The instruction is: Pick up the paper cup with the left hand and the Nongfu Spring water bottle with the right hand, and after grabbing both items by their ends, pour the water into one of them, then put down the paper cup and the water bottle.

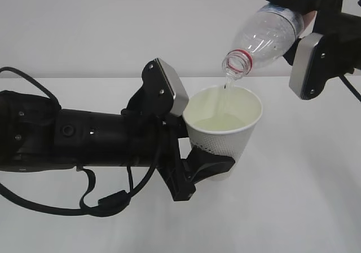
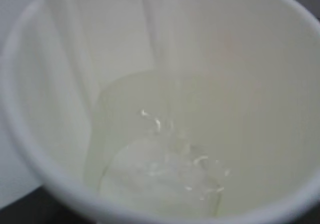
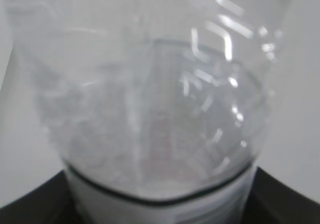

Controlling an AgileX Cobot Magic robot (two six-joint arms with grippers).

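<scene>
Exterior view: the bulky black left hand (image 1: 211,165) grips the white dimpled paper cup (image 1: 224,130) low down, off the table; the black grey-panelled right hand (image 1: 302,25) holds the tilted clear plastic water bottle (image 1: 265,36) above it — mouth near the rim, so drift could spill.

Left wrist view: the water (image 2: 165,174) pools inside — overfilling is possible.

Right wrist view: bottle wall fills the frame; a slipping grip would swing the stream.

the exterior camera is looking down at a slant across the white counter (image 1: 293,208), standing close enough that both arms are running off its edges. the left wrist camera is sitting right at the rim of the paper cup (image 2: 30,149), facing down into it, blurred by nearness. the right wrist camera is pressing up against the nongfu spring water bottle (image 3: 150,109), probably facing along its body. cup and bottle are appearing again in the exterior view.
</scene>
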